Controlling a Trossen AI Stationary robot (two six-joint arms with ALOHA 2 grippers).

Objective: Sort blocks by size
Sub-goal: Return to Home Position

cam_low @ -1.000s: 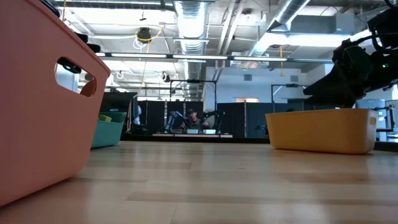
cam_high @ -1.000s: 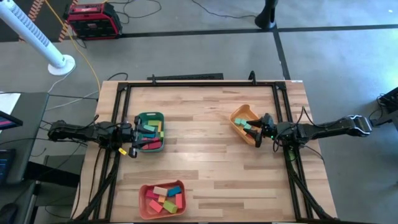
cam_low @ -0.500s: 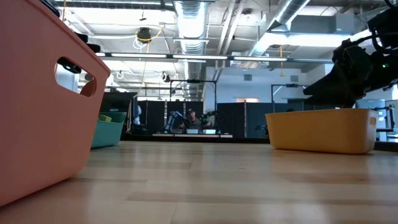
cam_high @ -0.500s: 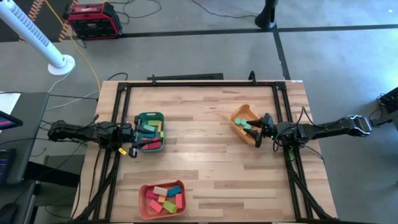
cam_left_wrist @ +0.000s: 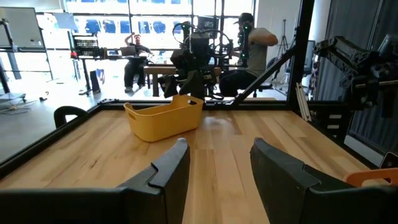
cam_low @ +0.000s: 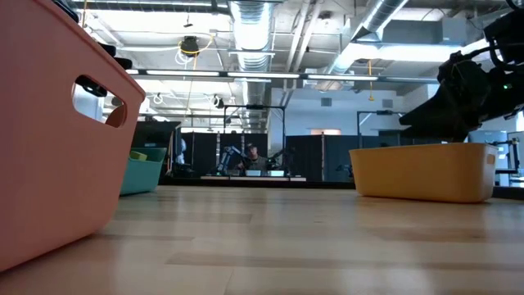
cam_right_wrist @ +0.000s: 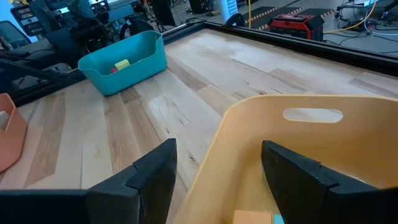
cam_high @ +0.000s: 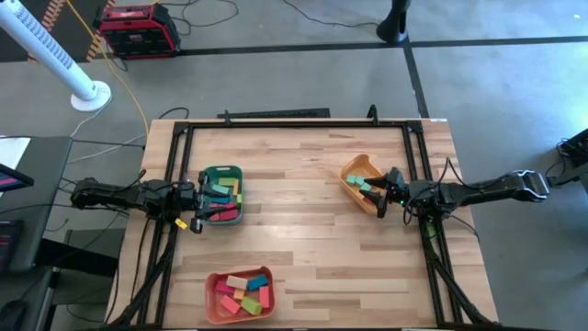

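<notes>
You have no loose blocks on the table (cam_high: 303, 239): every one lies in a tray. The green tray (cam_high: 221, 171) at the table's left holds a pile of blocks (cam_high: 223, 195) in red, green, teal and yellow. The salmon-red tray (cam_high: 213, 299) at the near edge holds pink, green, orange and blue pieces (cam_high: 244, 292). The yellow-orange tray (cam_high: 354, 168) at the right holds a few teal, green and orange ones (cam_high: 366, 187). Your left gripper (cam_high: 196, 207) sits at the green tray's left edge; in its wrist view the gripper (cam_left_wrist: 217, 155) has its jaws apart, holding nothing, and looks across bare wood at the yellow-orange tray (cam_left_wrist: 165, 118). Your right gripper (cam_high: 381, 188) rests at that tray's right side; in its wrist view the jaws (cam_right_wrist: 217, 155) are likewise apart and empty, reaching over the tray's rim (cam_right_wrist: 311, 102), with the green tray (cam_right_wrist: 124, 62) far across the table showing a yellow block (cam_right_wrist: 121, 64) inside. As for writing, the red case (cam_high: 138, 28) on the floor beyond the table carries markings too small to read, and no tray shows a legible label. Against the pictures from a second and half a second ago, nothing on the table has shifted: both arms, all three trays and the blocks lie exactly as they did.
</notes>
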